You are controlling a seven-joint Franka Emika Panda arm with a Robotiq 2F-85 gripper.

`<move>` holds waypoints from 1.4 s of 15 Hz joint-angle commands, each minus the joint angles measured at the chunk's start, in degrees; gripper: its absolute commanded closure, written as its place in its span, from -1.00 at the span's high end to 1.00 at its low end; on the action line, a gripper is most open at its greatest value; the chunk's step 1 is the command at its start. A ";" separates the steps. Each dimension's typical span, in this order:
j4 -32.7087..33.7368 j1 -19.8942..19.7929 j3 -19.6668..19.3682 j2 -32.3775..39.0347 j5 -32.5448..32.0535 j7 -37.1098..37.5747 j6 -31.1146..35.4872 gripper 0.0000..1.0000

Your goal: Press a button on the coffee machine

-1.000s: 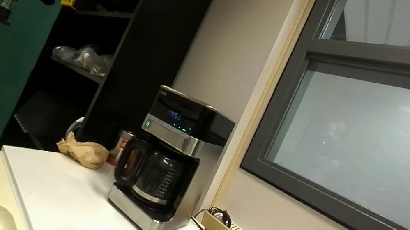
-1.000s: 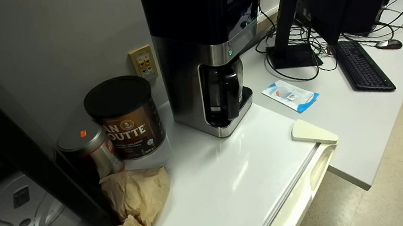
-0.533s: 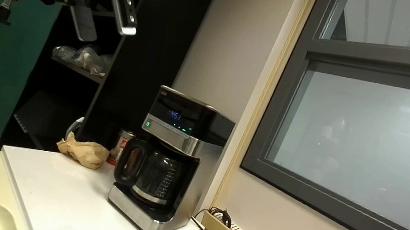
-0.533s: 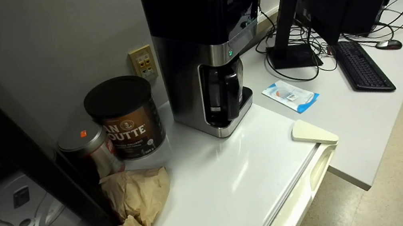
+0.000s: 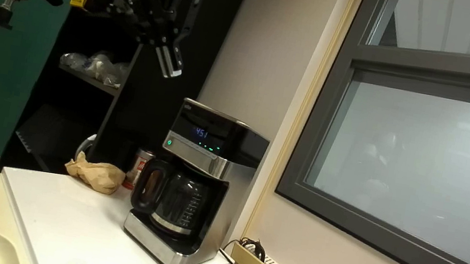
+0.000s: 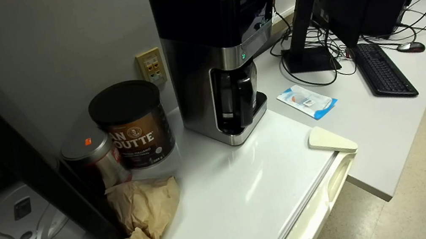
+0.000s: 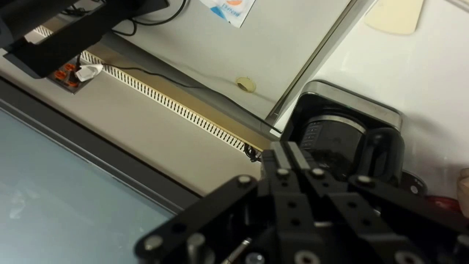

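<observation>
Pincer [image 5: 169,73] narrow, well apart from coffee machine [image 5: 235,182], blue display [image 5: 201,133] lit, carafe [image 5: 180,203] inside.

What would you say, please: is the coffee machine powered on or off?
Powered on: the coffee machine shows a lit display and a glowing green light.

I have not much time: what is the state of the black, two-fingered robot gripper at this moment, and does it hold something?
Black, two-fingered gripper: closed, with nothing visible held in it.
</observation>
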 commanded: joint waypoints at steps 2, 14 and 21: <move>8.63 -3.43 4.34 6.93 -15.67 13.05 0.24 -0.99; 26.98 2.29 5.18 28.17 -45.98 39.31 -8.74 -0.99; 34.91 5.03 5.14 36.45 -49.05 41.61 -11.41 -0.99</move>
